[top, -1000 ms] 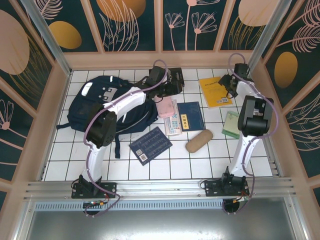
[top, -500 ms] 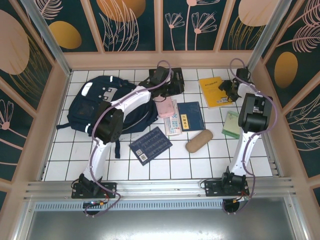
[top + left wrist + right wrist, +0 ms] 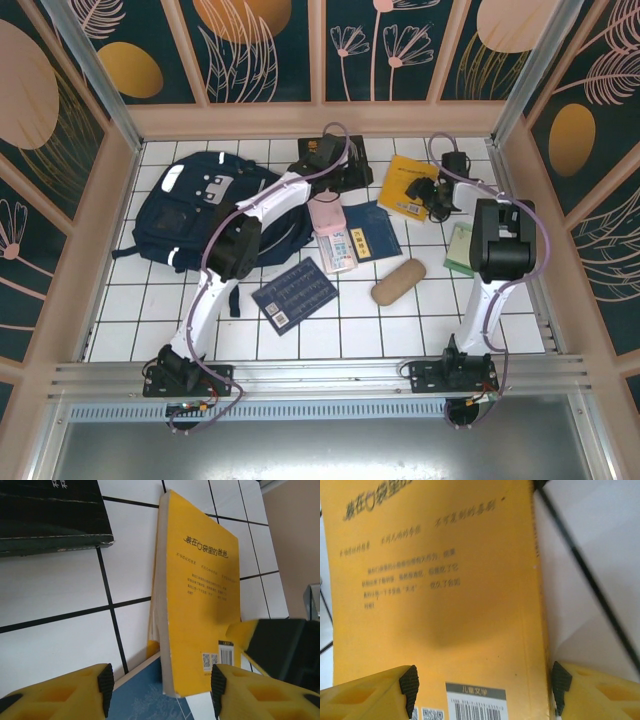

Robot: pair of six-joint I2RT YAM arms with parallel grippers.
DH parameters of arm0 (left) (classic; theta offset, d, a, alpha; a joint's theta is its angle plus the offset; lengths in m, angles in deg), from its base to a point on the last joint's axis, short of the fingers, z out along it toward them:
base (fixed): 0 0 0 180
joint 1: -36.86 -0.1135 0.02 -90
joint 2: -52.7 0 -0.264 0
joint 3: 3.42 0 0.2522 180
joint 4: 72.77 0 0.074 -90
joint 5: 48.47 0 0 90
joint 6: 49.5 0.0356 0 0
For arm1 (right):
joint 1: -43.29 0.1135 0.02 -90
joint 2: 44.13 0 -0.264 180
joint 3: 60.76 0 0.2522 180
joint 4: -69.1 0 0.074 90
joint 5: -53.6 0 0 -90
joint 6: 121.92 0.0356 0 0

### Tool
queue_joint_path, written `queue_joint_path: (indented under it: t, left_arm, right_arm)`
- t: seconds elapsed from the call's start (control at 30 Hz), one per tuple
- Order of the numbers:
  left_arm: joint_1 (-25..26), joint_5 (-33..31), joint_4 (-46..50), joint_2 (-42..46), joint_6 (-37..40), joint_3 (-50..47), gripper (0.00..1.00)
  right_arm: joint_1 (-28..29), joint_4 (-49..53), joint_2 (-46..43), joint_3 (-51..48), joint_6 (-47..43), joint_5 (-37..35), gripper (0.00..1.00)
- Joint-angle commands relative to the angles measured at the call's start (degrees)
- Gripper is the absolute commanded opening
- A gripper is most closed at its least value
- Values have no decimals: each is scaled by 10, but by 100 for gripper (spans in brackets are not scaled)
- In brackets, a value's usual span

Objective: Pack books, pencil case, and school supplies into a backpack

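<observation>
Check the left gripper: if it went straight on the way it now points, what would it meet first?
Most likely the yellow book, tilted up on one long edge; its near corner lies between the left gripper's open fingers, just above a navy book. Depth there is unclear.

Four flat rectangular books: one bright yellow book (image 3: 200, 590), one black book (image 3: 50, 515), one plain navy book (image 3: 375, 230), one grid-patterned navy book (image 3: 294, 293). One large navy fabric backpack (image 3: 190, 205) at nine o'clock. One tan oblong pouch (image 3: 398, 281). One white-and-blue printed packet (image 3: 343, 250), one pale pink flat piece (image 3: 326, 213), one pale green piece (image 3: 460, 248).
</observation>
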Motion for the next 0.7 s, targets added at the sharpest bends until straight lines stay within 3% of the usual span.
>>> queue_joint_path:
  t: [0.0,0.33,0.43,0.53,0.67]
  left_arm:
    - [2,18,-63,-30,-9,21,54]
    - [2,52,-110,-109,-44,83,49]
    - [5,71,-117,-122,-52,82,45]
    - [12,79,-112,-131,-52,82,33]
    - [18,88,-98,-141,-49,82,29]
  right_arm:
    - [11,-5,-33,-11,17,1,72]
    - [-20,-28,-5,0,14,-12,71]
    - [-29,-44,18,7,11,48,62]
    - [-28,-56,34,11,20,83,60]
    - [-25,-88,46,7,32,142,60]
